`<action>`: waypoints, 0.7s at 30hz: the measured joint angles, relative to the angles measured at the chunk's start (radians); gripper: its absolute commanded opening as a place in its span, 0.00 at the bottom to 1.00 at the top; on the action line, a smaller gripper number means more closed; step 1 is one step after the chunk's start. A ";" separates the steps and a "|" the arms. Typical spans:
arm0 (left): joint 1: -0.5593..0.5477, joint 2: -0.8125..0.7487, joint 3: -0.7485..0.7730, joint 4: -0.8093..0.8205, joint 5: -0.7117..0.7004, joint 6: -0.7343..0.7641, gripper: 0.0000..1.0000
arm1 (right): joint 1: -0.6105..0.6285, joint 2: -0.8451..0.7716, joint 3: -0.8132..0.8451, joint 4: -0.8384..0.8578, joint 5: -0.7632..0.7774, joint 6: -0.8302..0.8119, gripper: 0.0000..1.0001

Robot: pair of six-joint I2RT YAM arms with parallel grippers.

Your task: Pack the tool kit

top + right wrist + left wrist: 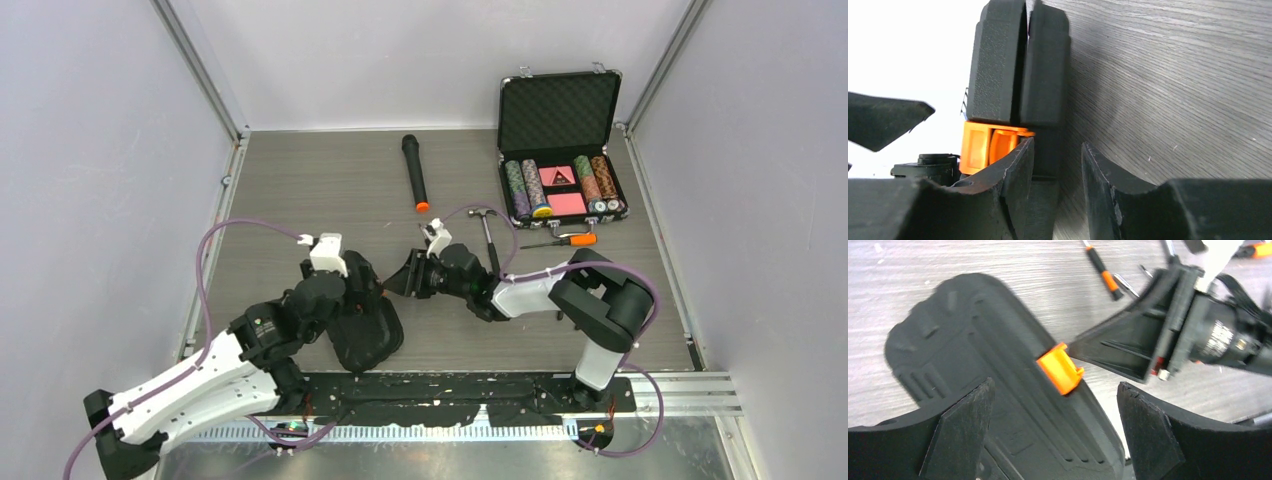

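**Top external view.** The tool kit [365, 338] lies shut and flat on the surface [300, 190], close to my bases and between my two arms, where either one can reach it. My left end effector [352, 290] hangs over its far end. My right end effector [405, 275] points in sideways at its long edge. A hammer [489, 240] and a screwdriver [565, 241] lie on the surface outside the case and well apart from it, so I judge the packing unfinished. The microphone [415, 172] and the poker chip case [560, 150] at the far side are not part of this job.

**Left wrist view.** My left end effector [1054, 405] is spread wide above the ribbed lid and grips nothing, which leaves the orange latch [1060, 368] uncovered. One finger of my right end effector [1113, 347] has its tip at that latch.

**Right wrist view.** The case is seen edge-on, its two shells meeting, with the orange latch [980, 145] on the seam. My right end effector [1055, 150] is partly spread. One fingertip [1020, 155] rests against the latch, and the other is just beside the case rim with bare surface showing between them, so nothing is pinched. I judge this pose is meant to work the latch, but I cannot tell whether to snap it shut or release it.
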 measured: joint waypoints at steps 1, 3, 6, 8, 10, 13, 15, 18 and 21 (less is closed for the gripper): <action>0.023 -0.006 -0.008 -0.005 -0.001 -0.015 0.92 | 0.000 -0.001 -0.003 0.000 0.000 -0.003 0.45; 0.072 -0.019 -0.026 -0.018 -0.003 -0.043 0.94 | 0.000 -0.010 -0.010 -0.006 0.002 -0.015 0.45; 0.154 -0.022 -0.061 -0.025 0.025 -0.072 0.94 | 0.000 -0.027 -0.011 -0.016 0.002 -0.033 0.46; 0.193 -0.021 -0.090 -0.023 0.053 -0.088 0.94 | 0.000 -0.034 -0.011 -0.017 0.002 -0.042 0.47; 0.201 -0.021 -0.109 -0.023 0.075 -0.105 0.94 | 0.000 -0.038 -0.011 -0.022 0.003 -0.050 0.49; 0.201 -0.024 -0.127 -0.029 0.091 -0.119 0.91 | 0.000 -0.053 -0.011 -0.060 0.016 -0.074 0.53; 0.202 -0.034 -0.128 -0.037 0.089 -0.127 0.92 | 0.000 -0.075 -0.009 -0.112 0.036 -0.100 0.53; 0.203 -0.048 -0.129 -0.065 0.083 -0.135 0.93 | 0.000 -0.103 0.001 -0.186 0.063 -0.140 0.57; 0.203 -0.065 -0.145 -0.087 0.079 -0.152 0.97 | 0.000 -0.120 0.012 -0.240 0.068 -0.167 0.63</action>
